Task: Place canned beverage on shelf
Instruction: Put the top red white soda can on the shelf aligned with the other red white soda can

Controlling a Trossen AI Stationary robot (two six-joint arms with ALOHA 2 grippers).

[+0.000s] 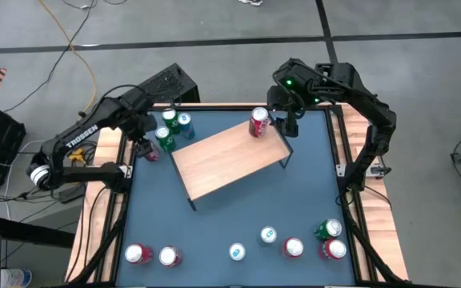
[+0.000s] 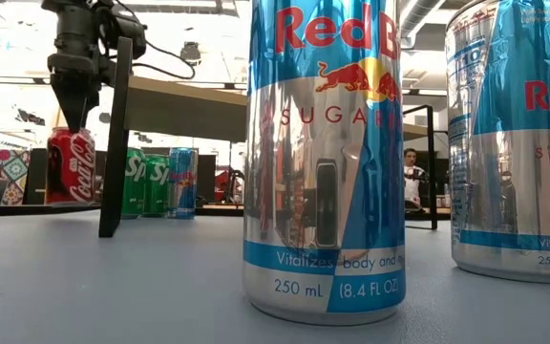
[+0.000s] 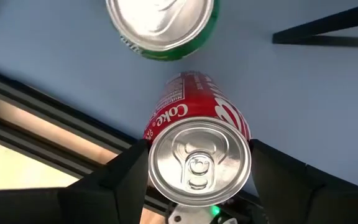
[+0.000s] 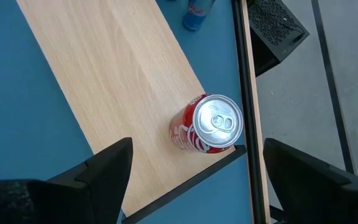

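A red Coke can [image 3: 194, 118] is in my left gripper [image 1: 146, 148], which is shut on it near the table's far left corner. Two green cans [image 1: 166, 134] and a blue one [image 1: 185, 124] stand on the tabletop just beside it. The shelf [image 1: 230, 160], a light wooden board on thin black legs, stands slantwise in the middle. Another red can [image 4: 207, 124] stands upright on the shelf's far right end. My right gripper [image 1: 282, 122] hovers open above that can, its fingers well apart from it. My left gripper pinches the Coke can's upper wall just under the rim [image 3: 155, 146], one finger [image 3: 126, 171] on each side. The fingers come from above, pointing down. In the low view the can [image 2: 70, 164] hangs upright below them, its bottom a little clear of the tabletop.
Several red, green and blue-silver cans stand along the table's near edge [image 1: 293, 247], two of them close before the low camera [image 2: 323, 162]. A black box [image 1: 170, 84] sits beyond the far edge. The shelf's long middle [image 4: 104, 74] is bare wood.
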